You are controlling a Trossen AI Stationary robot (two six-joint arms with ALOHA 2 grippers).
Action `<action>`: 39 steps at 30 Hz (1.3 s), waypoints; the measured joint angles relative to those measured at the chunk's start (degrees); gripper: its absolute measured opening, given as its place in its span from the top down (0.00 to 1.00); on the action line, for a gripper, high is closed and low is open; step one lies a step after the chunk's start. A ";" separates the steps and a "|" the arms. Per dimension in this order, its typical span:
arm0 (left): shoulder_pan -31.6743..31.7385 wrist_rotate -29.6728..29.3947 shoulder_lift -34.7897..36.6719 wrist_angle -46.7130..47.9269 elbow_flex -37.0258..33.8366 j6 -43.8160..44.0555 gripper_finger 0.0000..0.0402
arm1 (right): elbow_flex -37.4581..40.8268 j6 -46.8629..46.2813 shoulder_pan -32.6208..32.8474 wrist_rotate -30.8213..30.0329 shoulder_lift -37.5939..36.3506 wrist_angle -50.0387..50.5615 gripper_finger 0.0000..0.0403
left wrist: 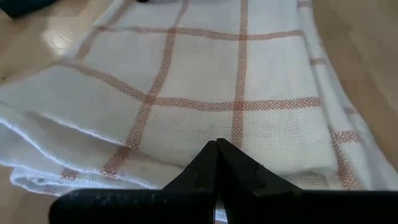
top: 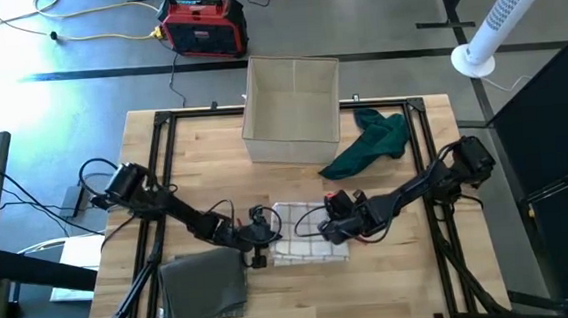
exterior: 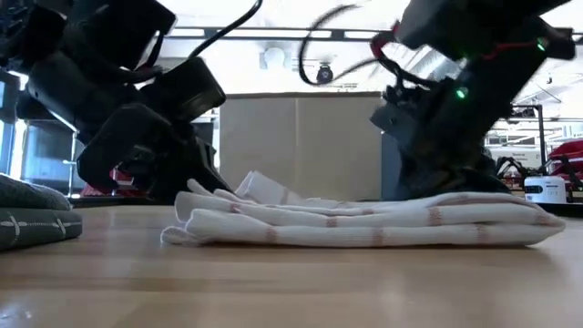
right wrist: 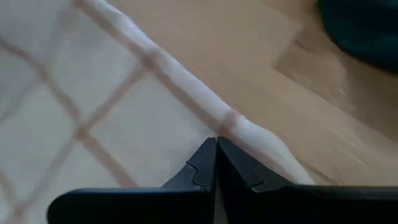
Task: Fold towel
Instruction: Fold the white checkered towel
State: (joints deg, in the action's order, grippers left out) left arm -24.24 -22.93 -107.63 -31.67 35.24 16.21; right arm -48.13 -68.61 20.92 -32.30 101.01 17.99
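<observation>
A white towel with red checks (top: 305, 240) lies folded in several layers on the wooden table (top: 403, 281), flat in the low view (exterior: 364, 223). My left gripper (top: 262, 245) is shut at the towel's left end, its tips low over the top layer (left wrist: 216, 146). My right gripper (top: 329, 228) is shut over the towel's right half, beside a hemmed edge (right wrist: 216, 143). In the low view both arms stand just behind the towel. My left gripper's shut fingertips (left wrist: 208, 163) come slanting down from the table's left onto the towel's top layer (left wrist: 205, 124), near the stacked fold edges; whether they touch the cloth I cannot tell. My right gripper's shut fingertips (right wrist: 208, 162) slant down beside the towel's hemmed edge (right wrist: 239, 127); whether they touch it I cannot tell.
A folded grey towel (top: 205, 285) lies at the near left, also seen in the low view (exterior: 32, 219). A crumpled dark green towel (top: 368, 143) lies at the far right. A beige box (top: 294, 108) stands at the far middle. A black frame (top: 162, 137) edges the table.
</observation>
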 joint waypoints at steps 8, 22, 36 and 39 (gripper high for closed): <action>1.00 -0.34 7.91 4.41 -0.39 -4.93 1.00 | -1.09 2.39 3.62 -1.12 -4.79 0.93 1.00; 6.91 0.72 13.73 5.67 0.34 -13.86 1.00 | -5.48 15.36 16.01 -4.63 -1.30 -12.32 1.00; 11.06 1.11 1.53 3.07 0.70 -14.54 1.00 | -5.45 12.13 17.82 -2.59 10.43 -21.17 1.00; 10.48 1.34 3.35 4.47 0.73 -13.87 1.00 | -5.43 12.74 17.85 -2.61 8.25 -20.81 1.00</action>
State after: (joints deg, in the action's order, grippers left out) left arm -13.76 -21.59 -104.28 -27.19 35.97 2.34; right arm -53.56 -55.86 38.77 -34.90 109.27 -2.83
